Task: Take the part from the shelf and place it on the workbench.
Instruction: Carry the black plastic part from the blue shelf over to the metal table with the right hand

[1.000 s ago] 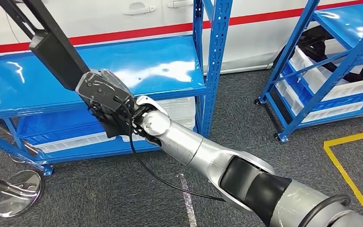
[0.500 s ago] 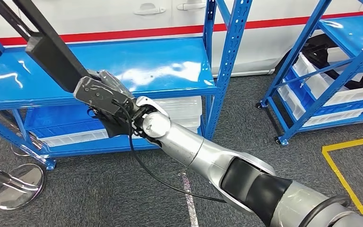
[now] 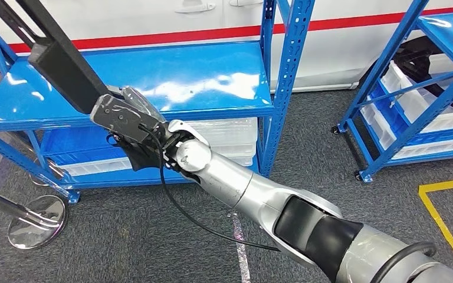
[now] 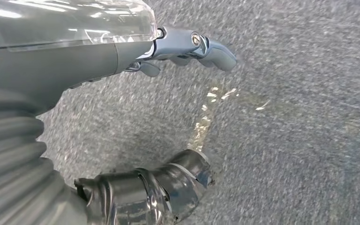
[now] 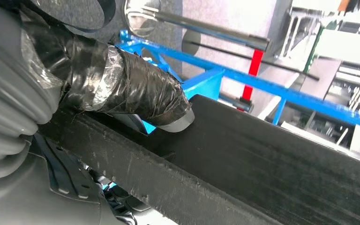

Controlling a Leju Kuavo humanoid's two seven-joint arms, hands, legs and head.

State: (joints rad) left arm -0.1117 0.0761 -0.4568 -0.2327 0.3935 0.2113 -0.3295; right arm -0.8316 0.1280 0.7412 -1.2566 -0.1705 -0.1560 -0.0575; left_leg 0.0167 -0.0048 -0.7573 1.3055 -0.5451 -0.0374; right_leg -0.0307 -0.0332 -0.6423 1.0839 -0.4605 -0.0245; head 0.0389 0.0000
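Already we have the part [image 3: 59,62], a long black bar, in our right hand [image 3: 131,127], whose fingers are wrapped around its lower end; in the right wrist view the taped thumb [image 5: 136,93] presses against the bar's dark face [image 5: 272,154]. The part rises up and to the left from the hand, above the front edge of the blue shelf [image 3: 171,82], with its far end out of the picture. Our left hand [image 4: 187,44] hangs over the grey carpet with fingers loosely apart, holding nothing.

The risk, as we judge it, lies in the bar's length. We hold it near one end, so its weight could twist it in the fingers and let it slip. As we turn toward the workbench, the unseen far end could strike the shelf upright [image 3: 286,71] or the chrome stand [image 3: 38,215] at our left. The black cable [image 3: 194,221] hanging from the wrist might also snag.

Compared with a second ago, the whole scene has drifted rightward, so the camera has turned left; the hand and part sit almost where they were in the frame.
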